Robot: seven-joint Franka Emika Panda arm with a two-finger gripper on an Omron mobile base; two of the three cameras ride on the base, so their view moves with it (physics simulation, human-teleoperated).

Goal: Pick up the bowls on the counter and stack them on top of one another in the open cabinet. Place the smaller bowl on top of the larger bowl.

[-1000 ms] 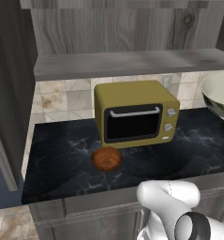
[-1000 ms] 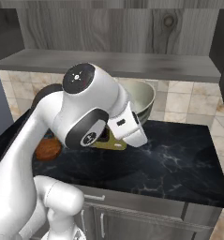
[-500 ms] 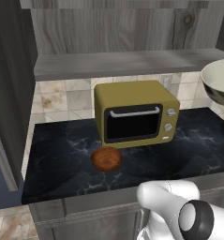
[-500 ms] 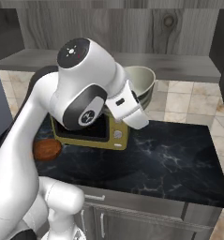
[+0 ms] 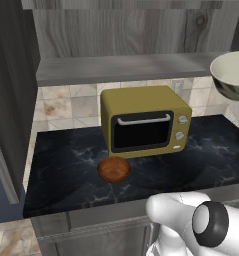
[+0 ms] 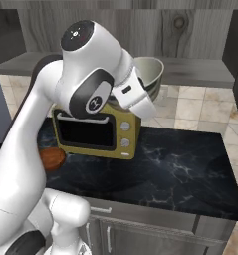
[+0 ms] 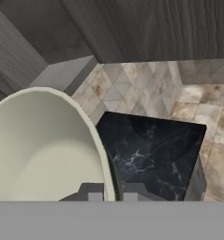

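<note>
The pincer [image 7: 108, 193] is pinched shut on the rim of the big cream bowl [image 7: 38, 150], with one finger inside the bowl and one outside. The bowl hangs up in the air, high above the black counter [image 6: 180, 164], and sits just in front of the edge of the grey cabinet shelf [image 6: 200, 74]. From the left side, the big cream bowl [image 5: 231, 75] is at the far right, level with the shelf [image 5: 121, 67]. There are two bowls in all. The other one is the small brown bowl [image 5: 114, 169], and it rests down on the counter [image 5: 66, 170], just in front of the one yellow microwave [image 5: 143, 120], well apart from the pincer. From the right side the small brown bowl [image 6: 52, 158] peeks out beside the white arm [image 6: 90, 89].
</note>
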